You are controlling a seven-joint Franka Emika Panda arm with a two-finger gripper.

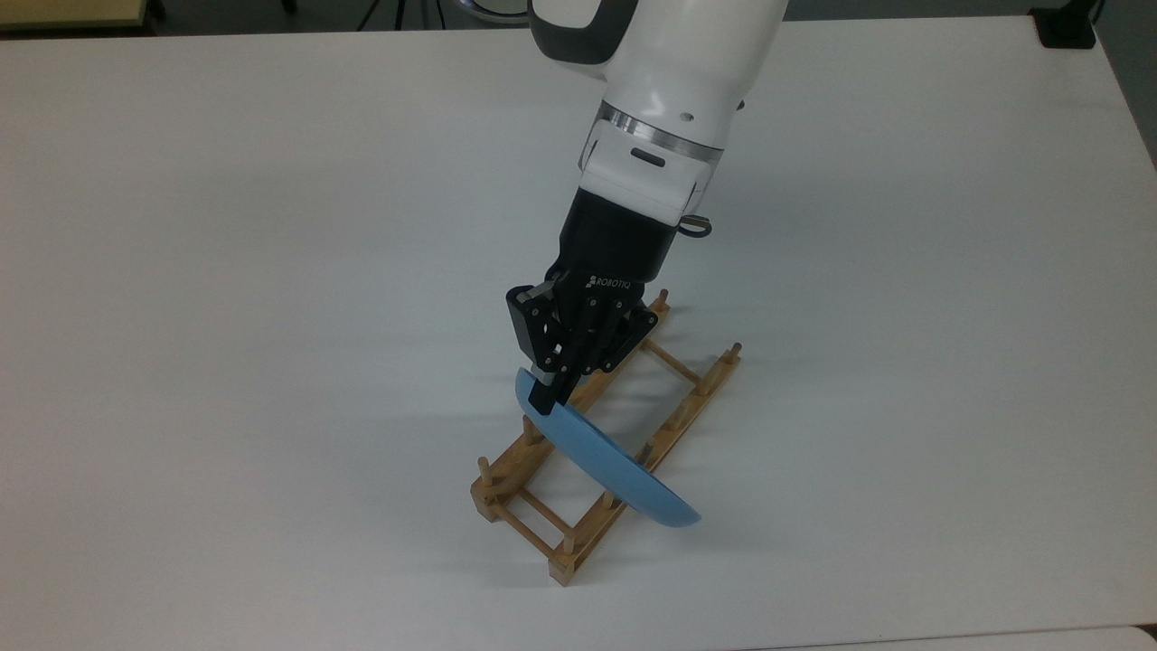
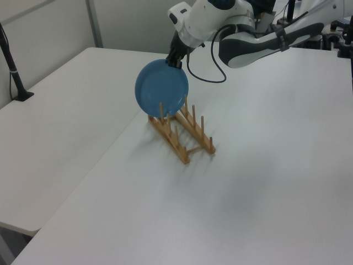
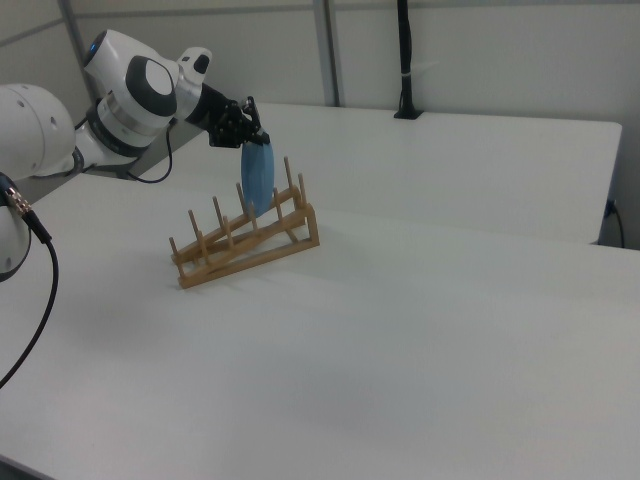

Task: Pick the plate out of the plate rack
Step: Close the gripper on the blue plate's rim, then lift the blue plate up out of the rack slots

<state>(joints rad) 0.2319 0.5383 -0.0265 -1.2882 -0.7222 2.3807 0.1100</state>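
The light-blue plate (image 1: pixel 607 467) stands on edge and tilted, its lower rim still among the pegs of the wooden plate rack (image 1: pixel 714 380). My gripper (image 1: pixel 550 395) comes down from above and is shut on the plate's upper rim. In the left view the plate (image 2: pixel 161 88) faces the camera above the rack (image 2: pixel 185 135), with the gripper (image 2: pixel 174 59) at its top right edge. The right view shows the plate (image 3: pixel 257 178) edge-on near the right end of the rack (image 3: pixel 240 248), the gripper (image 3: pixel 250 135) pinching its top.
The rack sits mid-way across a wide white table (image 1: pixel 226 271) with free surface all around it. A black clamp post (image 2: pixel 16 77) stands at the left view's left table edge. Another black post (image 3: pixel 405 60) rises at the far edge in the right view.
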